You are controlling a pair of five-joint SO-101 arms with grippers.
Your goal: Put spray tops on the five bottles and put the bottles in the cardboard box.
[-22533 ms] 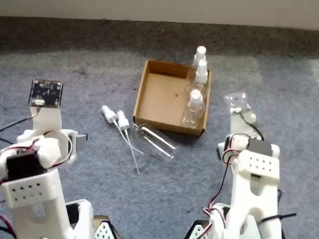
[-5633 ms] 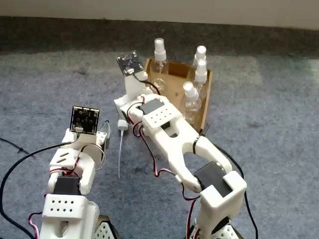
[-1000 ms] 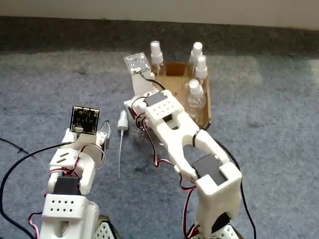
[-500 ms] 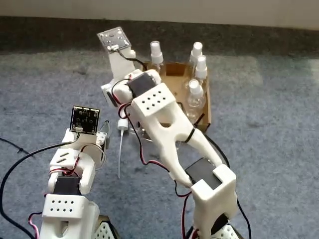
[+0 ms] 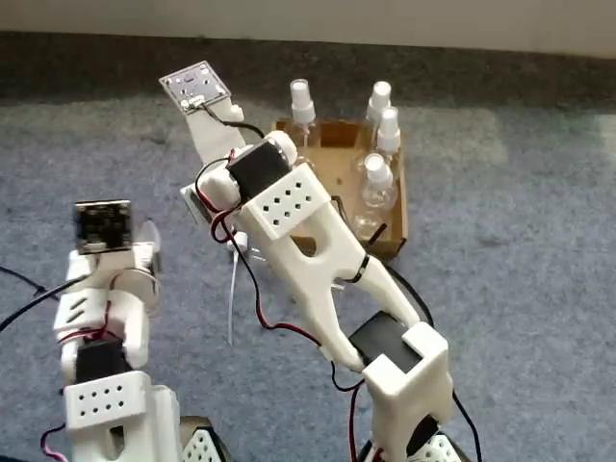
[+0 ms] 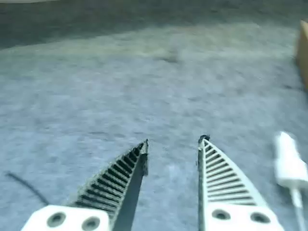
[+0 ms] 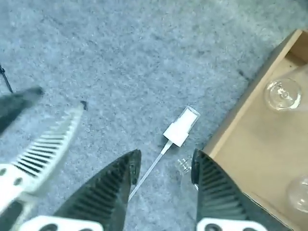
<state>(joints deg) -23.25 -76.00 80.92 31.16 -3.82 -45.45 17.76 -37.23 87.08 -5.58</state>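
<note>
A loose white spray top [image 5: 238, 243] with a long dip tube lies on the grey carpet just left of the cardboard box [image 5: 332, 144]. Several clear bottles with spray tops stand in the box, one at its far left corner [image 5: 301, 108]. My right gripper [image 7: 166, 156] hangs open above the spray top [image 7: 181, 126]; a clear bottle neck [image 7: 183, 165] shows beside one finger, the rest of that bottle hidden. My left gripper [image 6: 174, 143] is open and empty, low over the carpet, with the spray top [image 6: 289, 162] to one side.
The right arm [image 5: 289, 217] stretches across from the front right and covers the carpet beside the box. The left arm [image 5: 101, 308] stands at the front left. The box wall [image 7: 250, 115] lies close to the right gripper. Open carpet spreads left and right.
The right arm has swung left, away from the box, and now hangs over the loose spray top. The left arm has drawn back to the left.
</note>
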